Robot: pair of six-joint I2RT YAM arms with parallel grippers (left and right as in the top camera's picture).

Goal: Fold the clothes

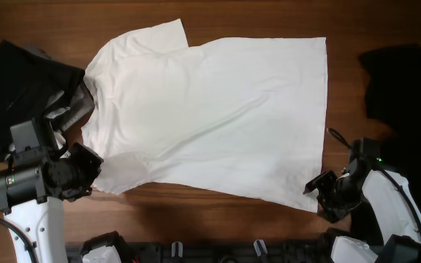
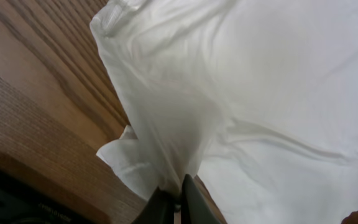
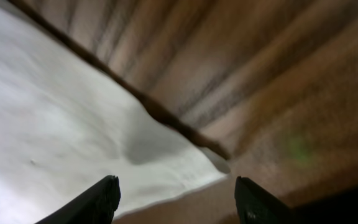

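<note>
Across the brown wooden worktop (image 1: 269, 18) we see the large plain white short-sleeved cloth T-shirt (image 1: 218, 117) spread flat, no fold made. Left end effector (image 2: 176, 202) clenched on its near sleeve; right end effector (image 3: 176, 193) released, at the hem corner. All folding is left to do, we judge.

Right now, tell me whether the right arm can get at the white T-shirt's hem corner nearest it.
Probably yes: the open right end effector hovers at that corner of the white T-shirt, nothing in between.
</note>
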